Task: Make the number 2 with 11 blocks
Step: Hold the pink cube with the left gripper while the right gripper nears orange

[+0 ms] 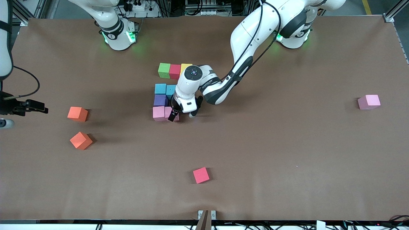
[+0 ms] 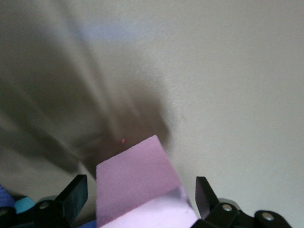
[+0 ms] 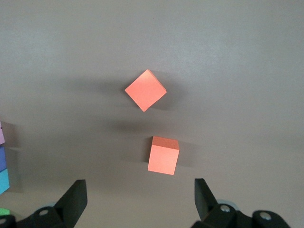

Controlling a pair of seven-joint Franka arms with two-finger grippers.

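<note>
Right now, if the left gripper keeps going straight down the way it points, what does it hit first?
Most likely the pink block sitting between the open fingers of the left gripper, at the bottom row of the number 2. How far above it is unclear.

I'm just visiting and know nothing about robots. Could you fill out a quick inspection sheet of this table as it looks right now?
Surface: brown table, flat covering.
Job's things: partly built digit: green, red, yellow row, light blue pair, purple, pink blocks touching; the arm hides some. Lone pink block toward the left arm's end.
Clutter: two orange cubes; loose red cube nearest the front camera.
Grippers: left gripper open, straddling a pink block in the digit's bottom row; right gripper open, moving high above the table beside the orange cubes.
Cables: black cable along the left arm.
Surroundings: metal frame, equipment at the edges.
</note>
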